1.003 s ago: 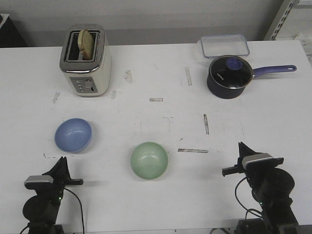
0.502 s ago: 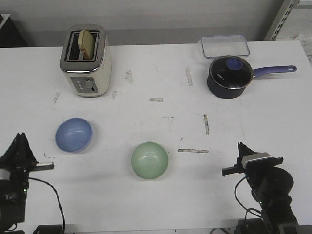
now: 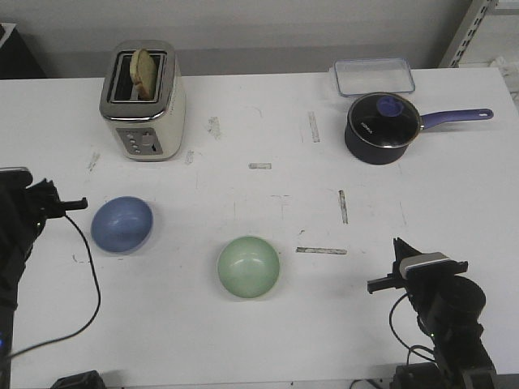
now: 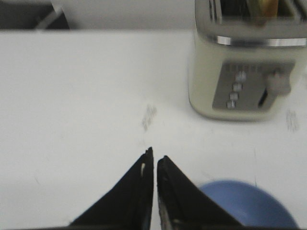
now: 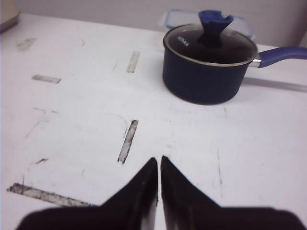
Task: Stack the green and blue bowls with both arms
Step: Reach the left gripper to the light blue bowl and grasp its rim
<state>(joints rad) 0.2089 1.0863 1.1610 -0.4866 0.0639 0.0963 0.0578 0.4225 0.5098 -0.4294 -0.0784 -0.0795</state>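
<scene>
Beyond closed left fingers, blue bowl.

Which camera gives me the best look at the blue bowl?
The front view: the whole blue bowl shows from above, open side up, beside the left gripper. The left wrist view catches only part of its rim, blurred. The right wrist view misses it.

Periwinkle blue bowl, mint green bowl, navy saucepan, cream toaster, scuffed white table.
</scene>
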